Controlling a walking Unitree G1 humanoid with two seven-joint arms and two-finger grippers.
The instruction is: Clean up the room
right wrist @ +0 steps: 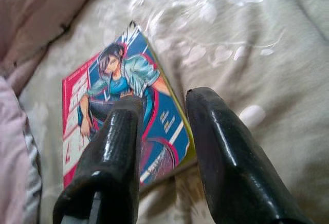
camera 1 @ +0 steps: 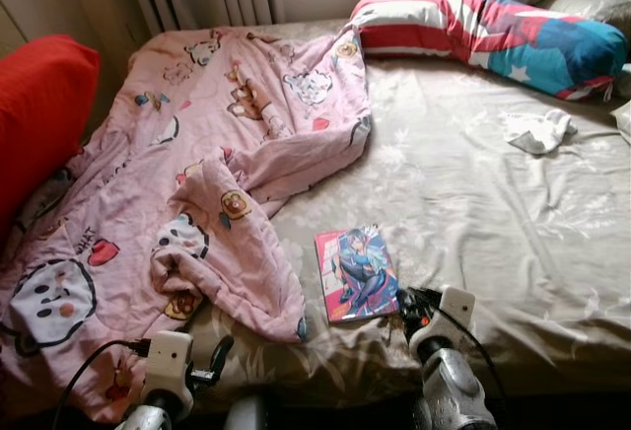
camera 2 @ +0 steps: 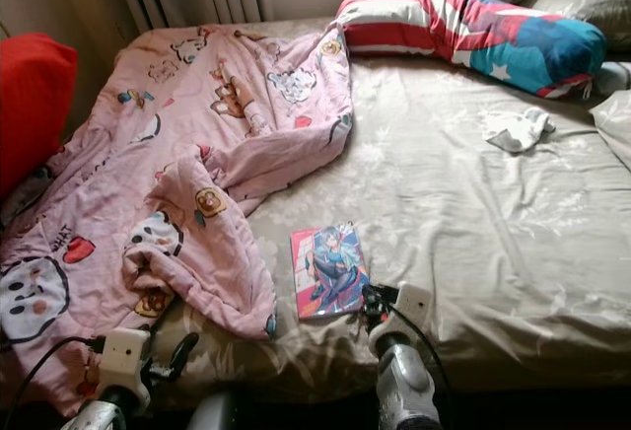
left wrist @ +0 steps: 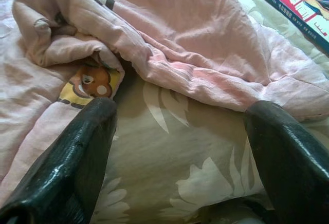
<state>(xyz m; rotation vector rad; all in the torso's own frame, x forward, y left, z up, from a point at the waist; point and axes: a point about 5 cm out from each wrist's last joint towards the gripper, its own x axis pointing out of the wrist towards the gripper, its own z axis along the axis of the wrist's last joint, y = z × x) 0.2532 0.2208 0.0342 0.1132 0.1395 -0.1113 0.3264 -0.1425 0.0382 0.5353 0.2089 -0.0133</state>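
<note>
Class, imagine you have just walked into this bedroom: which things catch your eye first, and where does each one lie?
A crumpled pink cartoon blanket sprawls over the left half of the bed. A bright comic book lies near the bed's front edge, with the right end effector poised at its corner, fingers slightly apart. A striped red, white and blue pillow lies at the far right.
</note>
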